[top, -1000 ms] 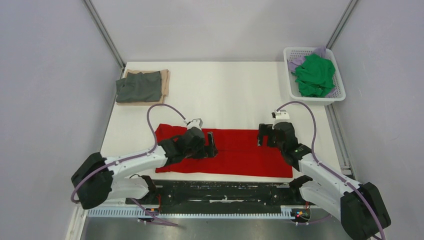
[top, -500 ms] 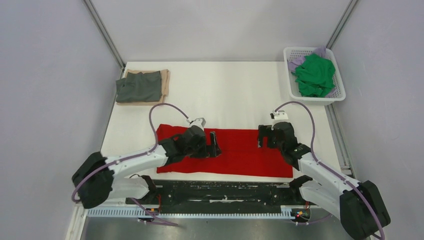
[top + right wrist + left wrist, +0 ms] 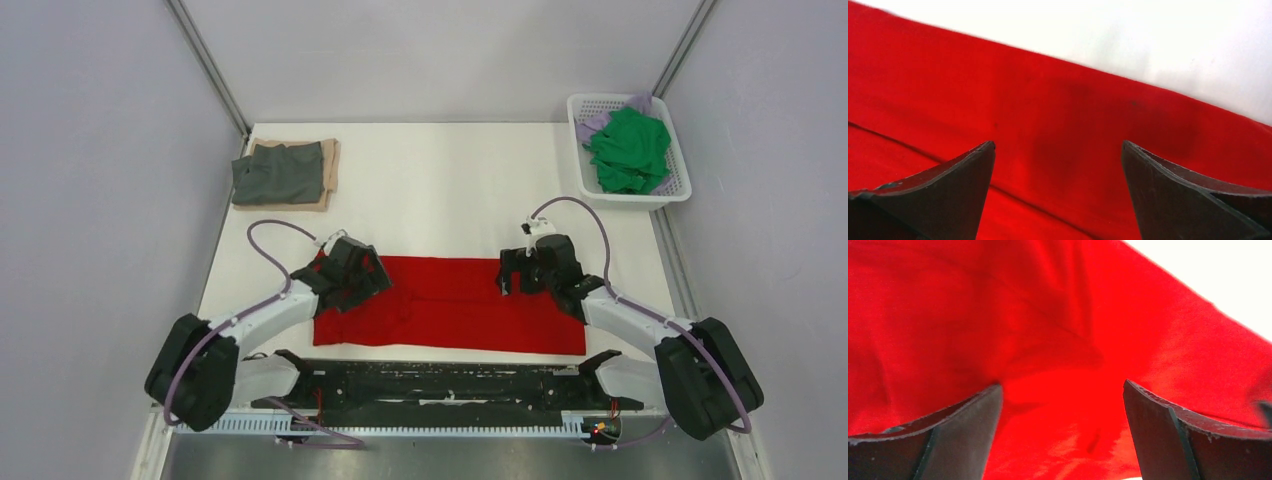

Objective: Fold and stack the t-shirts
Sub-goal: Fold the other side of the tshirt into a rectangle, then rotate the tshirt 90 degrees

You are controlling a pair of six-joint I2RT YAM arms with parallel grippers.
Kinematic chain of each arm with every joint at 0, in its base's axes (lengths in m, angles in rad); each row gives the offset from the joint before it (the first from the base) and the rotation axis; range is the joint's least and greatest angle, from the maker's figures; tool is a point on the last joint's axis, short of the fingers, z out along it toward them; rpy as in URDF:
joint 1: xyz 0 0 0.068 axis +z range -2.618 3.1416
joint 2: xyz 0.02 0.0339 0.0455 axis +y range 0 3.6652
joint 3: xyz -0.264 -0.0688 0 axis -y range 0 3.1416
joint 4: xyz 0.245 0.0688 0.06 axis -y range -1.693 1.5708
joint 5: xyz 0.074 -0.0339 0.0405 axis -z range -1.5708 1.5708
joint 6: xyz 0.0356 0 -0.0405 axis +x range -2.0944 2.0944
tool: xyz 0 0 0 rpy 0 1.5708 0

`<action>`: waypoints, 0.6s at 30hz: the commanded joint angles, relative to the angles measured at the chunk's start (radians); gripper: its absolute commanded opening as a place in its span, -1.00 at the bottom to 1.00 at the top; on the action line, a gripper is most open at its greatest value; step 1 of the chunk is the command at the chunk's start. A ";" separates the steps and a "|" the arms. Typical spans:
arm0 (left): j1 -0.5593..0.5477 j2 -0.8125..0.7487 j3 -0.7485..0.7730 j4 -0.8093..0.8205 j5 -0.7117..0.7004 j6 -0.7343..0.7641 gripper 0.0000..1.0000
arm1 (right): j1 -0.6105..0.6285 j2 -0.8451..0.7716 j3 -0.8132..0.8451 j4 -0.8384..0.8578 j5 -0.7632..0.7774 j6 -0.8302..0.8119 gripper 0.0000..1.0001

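The red t-shirt [image 3: 450, 305] is lying flat, as a long folded strip, on the near part of the white bench [image 3: 450, 180]. The left claw [image 3: 1062, 395] is hanging over the shirt's left end, wide open and holding nothing. The right claw [image 3: 1058, 150] is hanging over the far edge, toward the right, also wide open and empty.
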 commanded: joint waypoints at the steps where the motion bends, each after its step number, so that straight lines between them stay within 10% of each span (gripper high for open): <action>1: 0.109 0.224 0.062 0.137 0.044 -0.037 0.99 | 0.007 0.023 0.023 0.050 -0.072 0.003 0.96; 8: 0.158 0.651 0.459 0.099 -0.029 0.020 0.99 | 0.016 0.016 -0.052 0.034 -0.187 -0.003 0.96; 18: 0.160 1.488 1.635 -0.143 0.248 0.026 0.99 | 0.163 0.088 -0.093 0.124 -0.392 0.045 0.96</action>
